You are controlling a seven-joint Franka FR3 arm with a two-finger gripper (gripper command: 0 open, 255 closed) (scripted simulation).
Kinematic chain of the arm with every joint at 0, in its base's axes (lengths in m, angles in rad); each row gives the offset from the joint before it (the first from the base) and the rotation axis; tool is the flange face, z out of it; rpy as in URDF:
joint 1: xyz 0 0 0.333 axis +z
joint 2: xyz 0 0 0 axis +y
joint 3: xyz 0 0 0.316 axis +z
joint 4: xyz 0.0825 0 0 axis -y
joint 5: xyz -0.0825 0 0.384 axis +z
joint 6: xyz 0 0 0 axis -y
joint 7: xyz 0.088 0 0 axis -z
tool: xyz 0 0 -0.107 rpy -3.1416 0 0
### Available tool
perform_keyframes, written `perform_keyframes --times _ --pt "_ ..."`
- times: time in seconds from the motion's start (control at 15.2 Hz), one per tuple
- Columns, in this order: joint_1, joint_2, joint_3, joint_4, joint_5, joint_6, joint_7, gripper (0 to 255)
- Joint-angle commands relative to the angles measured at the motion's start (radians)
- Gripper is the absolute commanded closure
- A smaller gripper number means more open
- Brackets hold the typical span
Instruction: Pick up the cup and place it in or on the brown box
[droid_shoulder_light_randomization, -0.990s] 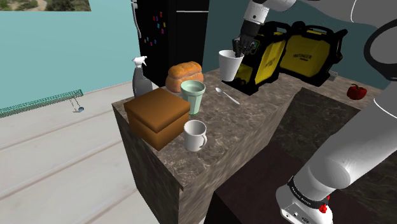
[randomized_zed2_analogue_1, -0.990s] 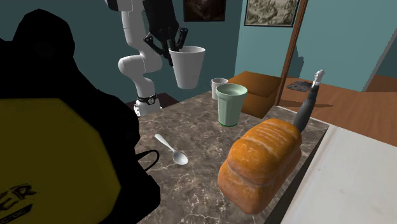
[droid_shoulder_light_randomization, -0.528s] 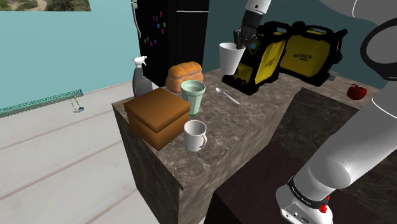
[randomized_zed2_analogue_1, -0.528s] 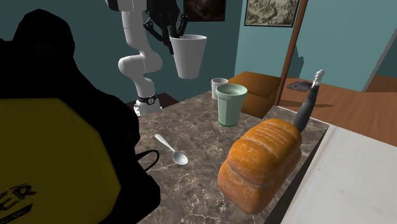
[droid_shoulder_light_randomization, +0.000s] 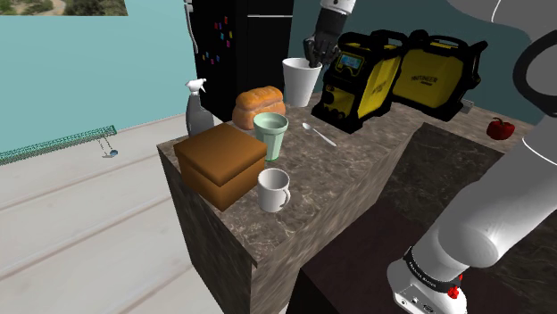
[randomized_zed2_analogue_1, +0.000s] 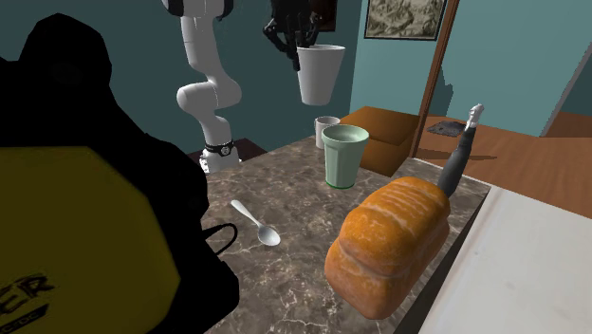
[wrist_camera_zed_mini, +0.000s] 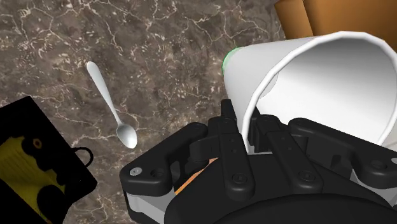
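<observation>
Gripper [droid_shoulder_light_randomization: 312, 61] on cup [droid_shoulder_light_randomization: 301, 83] over marbled counter [droid_shoulder_light_randomization: 357, 169]

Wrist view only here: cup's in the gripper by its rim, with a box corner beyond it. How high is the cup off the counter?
Observer: The cup hangs well above the counter, higher than the green cup's rim.
Operator: Is it over the box?
Observer: Not yet, it seems. In the shoulder view the box lies to the lower left of the gripper, with the green cup between them.
Operator: Anything beside the box?
Observer: A white mug stands close by the box, at its lower right in the shoulder view.
</observation>
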Motion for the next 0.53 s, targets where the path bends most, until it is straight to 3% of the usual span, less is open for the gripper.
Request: perform_keyframes --times 0.0,0.46 --pt "0.022 0.007 0.026 0.013 0.001 0.004 0.049 255" --pt "0.1 0.071 0.114 0.104 -0.004 0.006 0.218 255"
